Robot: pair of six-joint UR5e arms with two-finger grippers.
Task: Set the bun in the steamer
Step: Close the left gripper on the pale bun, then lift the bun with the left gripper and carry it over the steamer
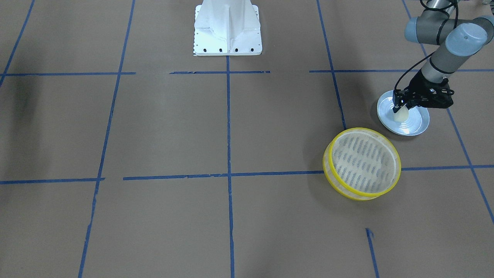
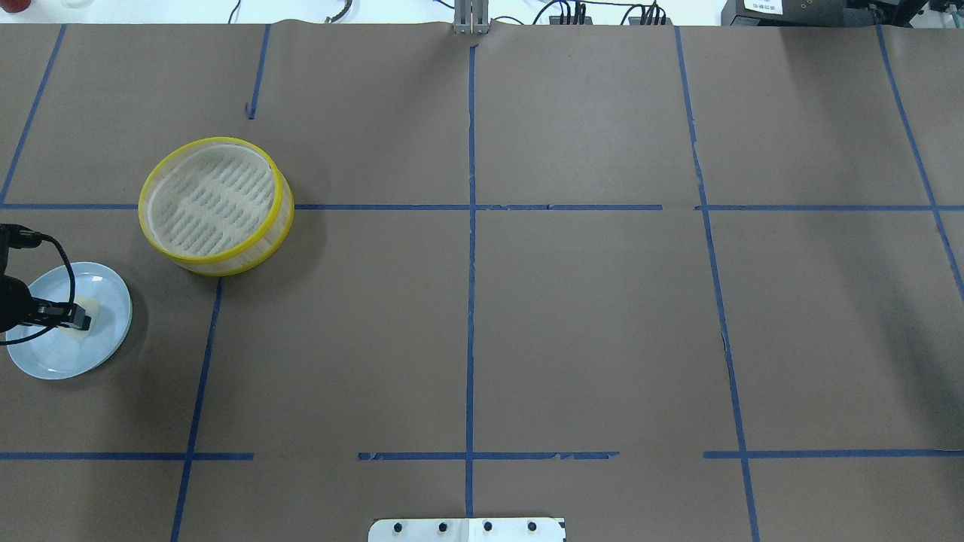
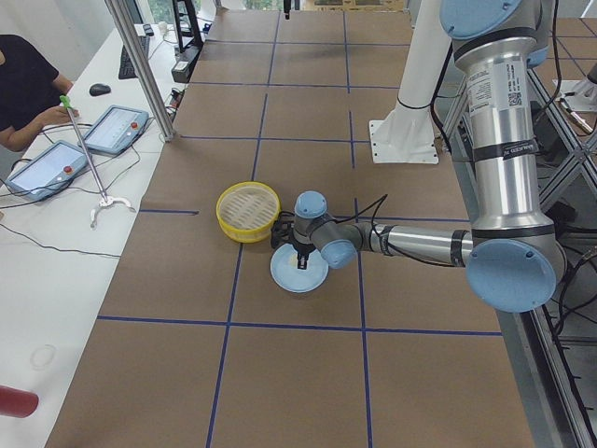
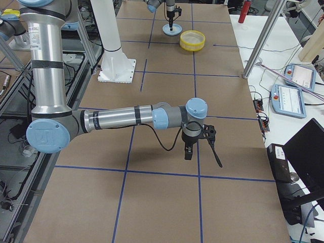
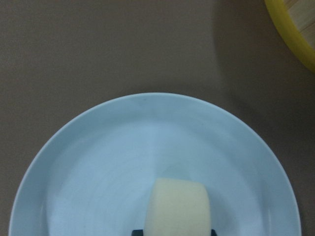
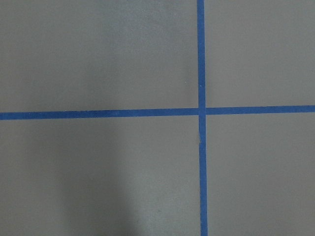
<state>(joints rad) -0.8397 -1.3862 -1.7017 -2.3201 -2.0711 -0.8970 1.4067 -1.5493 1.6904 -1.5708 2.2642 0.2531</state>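
The bun [image 1: 400, 114] is a small cream-white lump over the pale blue plate [image 1: 415, 123], at the table's left end. My left gripper [image 1: 399, 105] is shut on the bun from above, low over the plate. The left wrist view shows the bun [image 5: 178, 206] between dark finger tips at the bottom edge, over the plate [image 5: 147, 142]. The steamer [image 1: 362, 163], with yellow rims and a slotted floor, stands empty beside the plate; it also shows in the overhead view [image 2: 216, 205]. My right gripper [image 4: 188, 149] shows only in the exterior right view, near the table; it is open.
The table is brown paper with blue tape lines. The white robot base [image 1: 227, 29] stands at the table's near-robot edge. An operator [image 3: 23, 89] sits at a side table with tablets. The right wrist view shows only paper and a tape cross [image 6: 201, 111].
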